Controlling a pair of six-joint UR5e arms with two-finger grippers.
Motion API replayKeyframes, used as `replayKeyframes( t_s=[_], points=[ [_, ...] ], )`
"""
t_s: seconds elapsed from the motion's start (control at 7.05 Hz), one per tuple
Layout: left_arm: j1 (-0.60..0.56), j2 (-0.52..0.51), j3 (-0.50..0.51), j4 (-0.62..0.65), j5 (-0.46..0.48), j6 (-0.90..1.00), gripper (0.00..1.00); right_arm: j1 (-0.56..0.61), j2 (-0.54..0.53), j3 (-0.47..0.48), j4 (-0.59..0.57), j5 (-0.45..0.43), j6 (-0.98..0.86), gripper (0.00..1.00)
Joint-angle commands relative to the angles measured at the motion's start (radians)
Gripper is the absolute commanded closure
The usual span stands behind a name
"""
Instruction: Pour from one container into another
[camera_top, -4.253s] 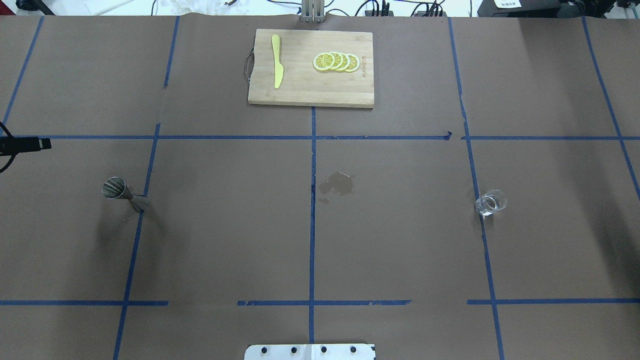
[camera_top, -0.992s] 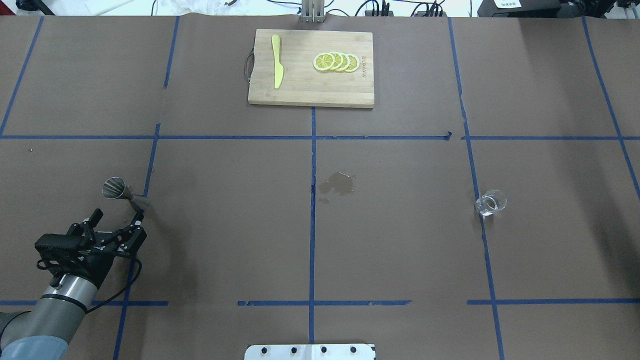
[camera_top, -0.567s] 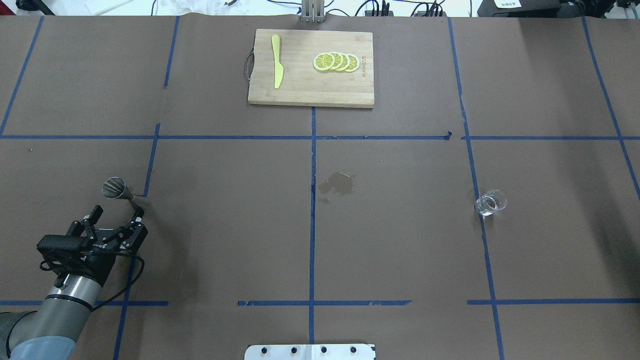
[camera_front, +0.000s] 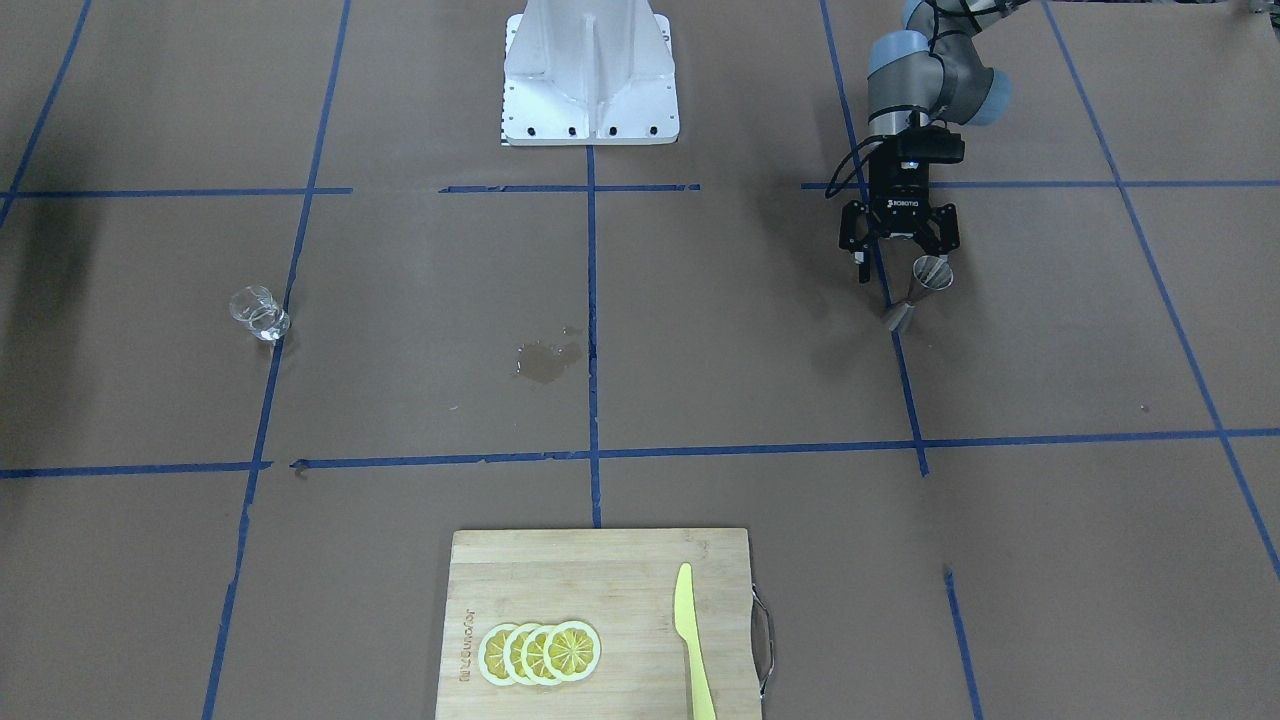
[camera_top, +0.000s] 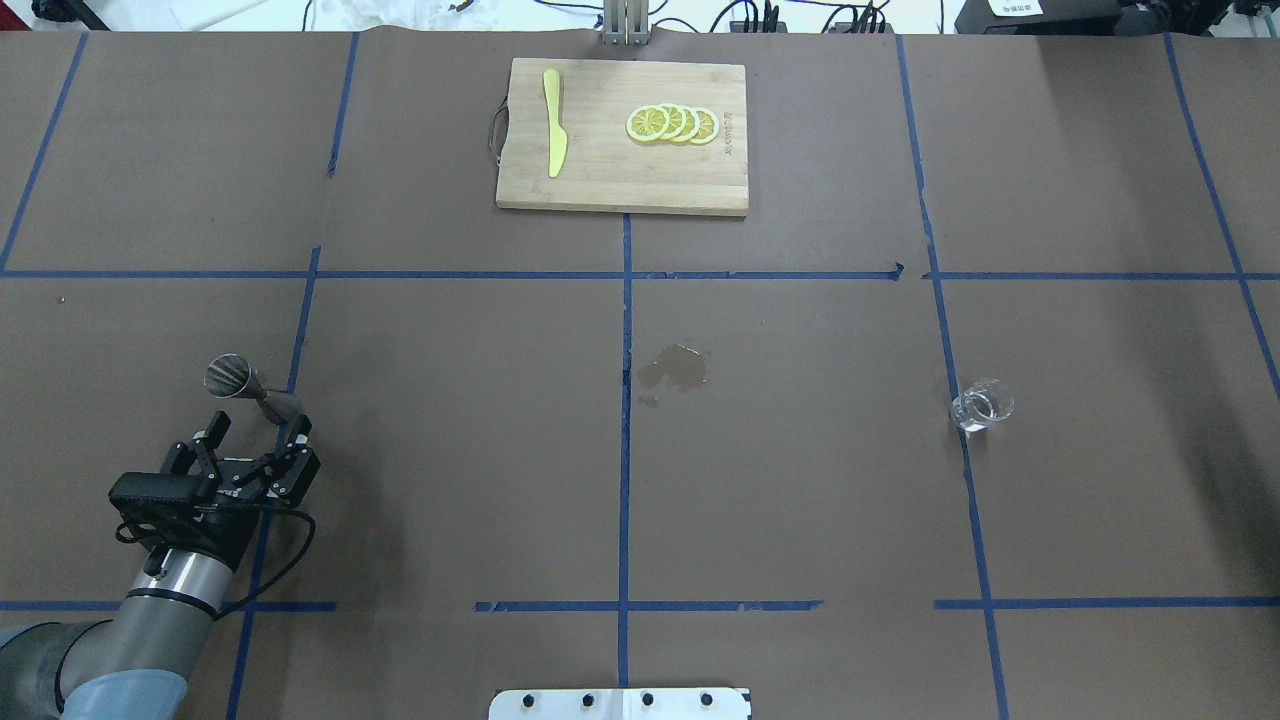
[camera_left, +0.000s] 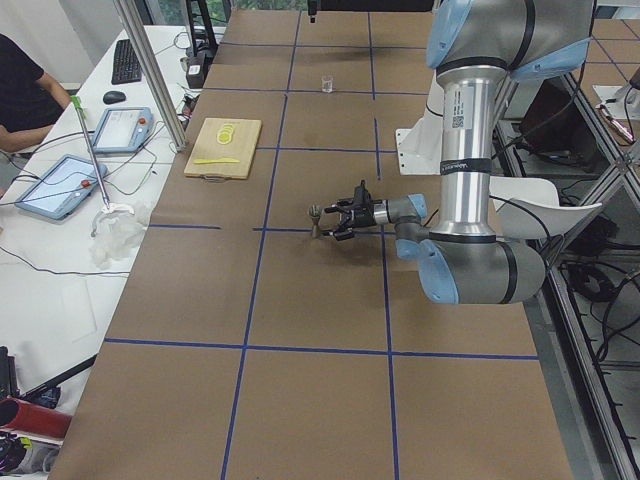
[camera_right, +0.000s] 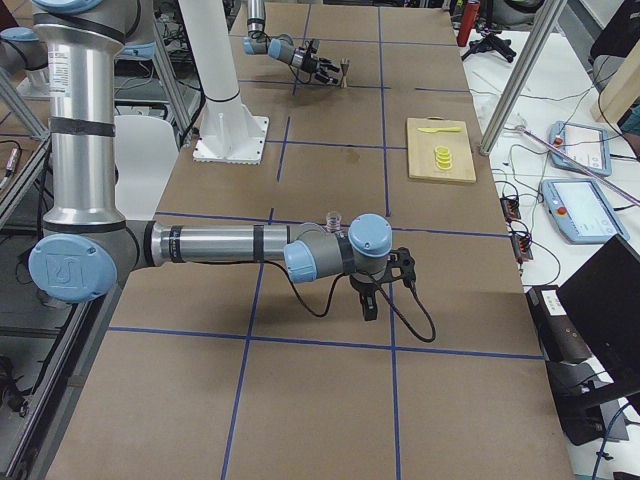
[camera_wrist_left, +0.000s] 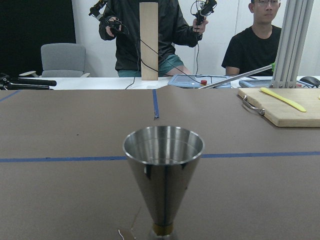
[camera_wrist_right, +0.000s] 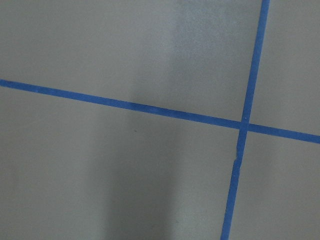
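The steel jigger (camera_top: 250, 385) stands upright on the brown paper at the left, and it fills the left wrist view (camera_wrist_left: 164, 170). My left gripper (camera_top: 258, 428) is open just short of it, low over the table, its fingers spread to either side without touching; the front-facing view shows the same gap between gripper (camera_front: 900, 262) and jigger (camera_front: 925, 285). The clear glass cup (camera_top: 982, 404) stands alone at the right. My right gripper (camera_right: 370, 305) shows in the exterior right view, beyond the cup (camera_right: 334, 218); I cannot tell its state.
A wooden cutting board (camera_top: 600, 180) at the far middle carries a yellow knife (camera_top: 553, 122) and lemon slices (camera_top: 672, 123). A wet stain (camera_top: 675, 367) marks the paper at the centre. The robot's white base plate (camera_top: 620, 703) sits at the near edge.
My left arm has come into view and its open gripper has moved back and right, closer to the jigger. Jigger and cup have not moved.
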Motion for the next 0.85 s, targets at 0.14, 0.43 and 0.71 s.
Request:
replayKeyframes(
  t_s=[0.14,0.43,0.71],
  points=[
    [-0.039,-0.004,0.037,-0.003,-0.001,0.004,0.02,0.0,0.0,0.005,0.001,-0.002,0.0,0.0],
    [-0.074,-0.03,0.057,-0.002,-0.007,0.005,0.02,0.0,0.0,0.008,0.001,-0.002,-0.002,0.0],
    [-0.081,-0.031,0.063,-0.003,-0.008,0.005,0.04,0.0,0.0,0.009,0.001,0.0,0.0,0.0]
  ],
)
